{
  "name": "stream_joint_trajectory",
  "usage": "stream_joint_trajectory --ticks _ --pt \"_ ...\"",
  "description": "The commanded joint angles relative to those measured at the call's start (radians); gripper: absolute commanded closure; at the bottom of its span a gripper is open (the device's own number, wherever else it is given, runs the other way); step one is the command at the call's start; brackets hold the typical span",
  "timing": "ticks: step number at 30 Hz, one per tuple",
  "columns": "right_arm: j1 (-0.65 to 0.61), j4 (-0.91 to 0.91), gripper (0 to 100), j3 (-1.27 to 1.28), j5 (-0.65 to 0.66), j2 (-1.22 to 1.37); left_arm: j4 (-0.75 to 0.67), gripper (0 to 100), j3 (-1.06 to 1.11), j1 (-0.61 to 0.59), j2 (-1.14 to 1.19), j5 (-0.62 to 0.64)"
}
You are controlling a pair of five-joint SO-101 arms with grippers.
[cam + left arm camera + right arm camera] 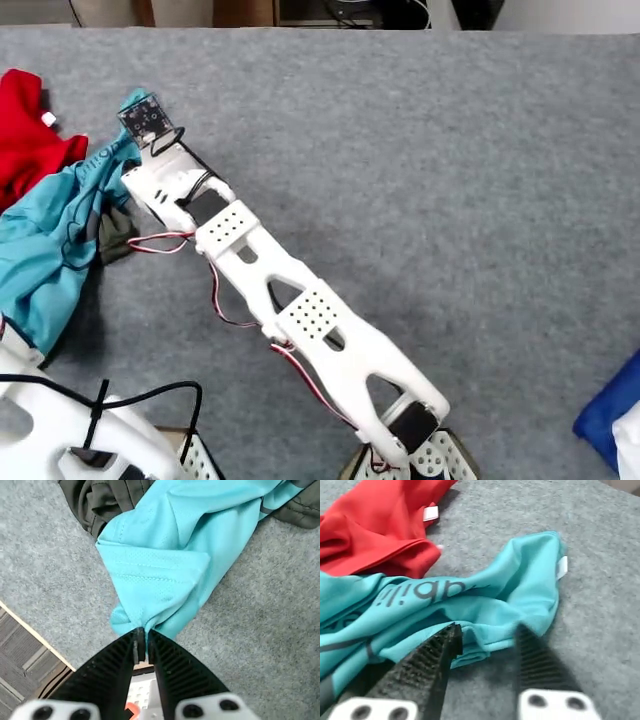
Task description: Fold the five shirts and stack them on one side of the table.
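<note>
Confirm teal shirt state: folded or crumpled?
Crumpled. The teal shirt lies bunched beside the red shirt, one corner pinched in the left gripper.

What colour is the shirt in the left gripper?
Turquoise; the shirt shows best in the left wrist view.

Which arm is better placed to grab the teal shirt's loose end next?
Right. The right pincer hangs open over an edge of the teal shirt by the red shirt; the left pincer is shut on another corner.
</note>
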Motion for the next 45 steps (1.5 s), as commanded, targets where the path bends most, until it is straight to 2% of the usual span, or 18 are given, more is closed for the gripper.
stream_joint_trajectory --ticks 1,7,14,18,20,25,27,39,41,45 --pt "0.028 -0.025 99.2 0.001 -0.002 -0.031 0.009 98 -0.003 -0.008 -0.018 0.005" --pt "0.062 0.009 99.3 -0.027 -0.008 -0.044 0.009 98 -0.005 -0.006 -0.018 0.005" --pt "0.074 0.242 99.3 -0.173 -0.009 -0.096 0.009 98 -0.009 -0.006 -0.018 0.005" --pt "0.056 0.293 98.0 -0.209 -0.002 -0.094 0.009 98 -0.009 -0.006 -0.018 0.005" --pt "0.041 0.295 91.7 -0.203 -0.005 -0.093 0.009 98 -0.009 -0.006 -0.018 0.005" --pt "-0.027 0.288 65.8 -0.177 -0.008 -0.093 0.009 98 -0.003 -0.006 -0.018 0.005" --pt "-0.054 0.276 61.9 -0.154 -0.008 -0.093 0.009 98 -0.003 -0.011 -0.018 0.005" --pt "-0.061 -0.041 75.8 0.110 -0.009 -0.094 0.009 98 -0.003 -0.008 -0.018 0.005" --pt "-0.048 -0.055 81.8 0.130 -0.009 -0.097 0.009 98 -0.003 -0.008 -0.018 0.005" --pt "-0.027 -0.052 99.8 0.097 -0.005 -0.101 0.009 98 -0.002 -0.006 -0.018 0.005"
